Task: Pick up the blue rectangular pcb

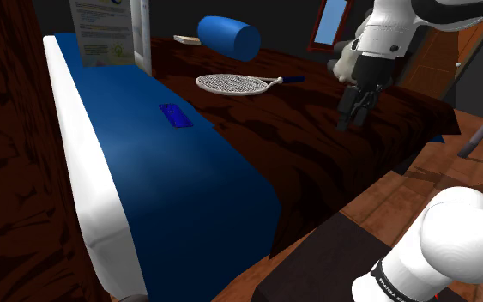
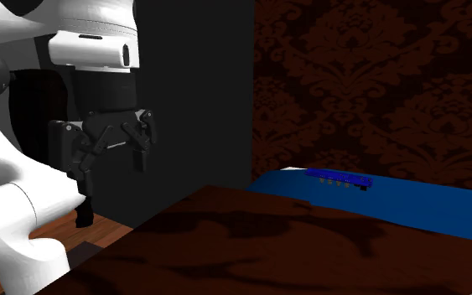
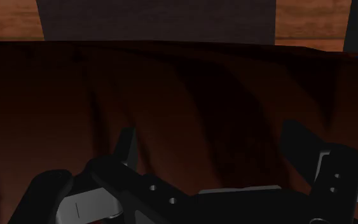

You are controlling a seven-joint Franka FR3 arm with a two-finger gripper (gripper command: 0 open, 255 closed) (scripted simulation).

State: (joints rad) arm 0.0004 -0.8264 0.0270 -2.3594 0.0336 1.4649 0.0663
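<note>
The blue rectangular pcb point(image 1: 176, 116) lies flat on the blue cover point(image 1: 188, 197) of a bed, close to the line where that cover meets the dark brown patterned bedspread point(image 1: 316, 137). In the second exterior view the board point(image 2: 339, 177) shows edge-on as a thin blue strip on the blue cover, in front of a dark wall with a damask pattern point(image 2: 376, 75). The black gripper point(image 1: 355, 118) hangs above the brown bedspread at the shoulder view's right, well apart from the board. Its fingers point(image 3: 126, 149) stand wide apart with nothing between them and only brown fabric beneath. On the bedspread, farther from the camera than the board, lies a white-strung racket point(image 1: 235, 83) with a blue handle. Beyond it rests a blue cylindrical cushion point(image 1: 228, 37). The robot's dark stand point(image 1: 334, 257) sits at the near right.
</note>
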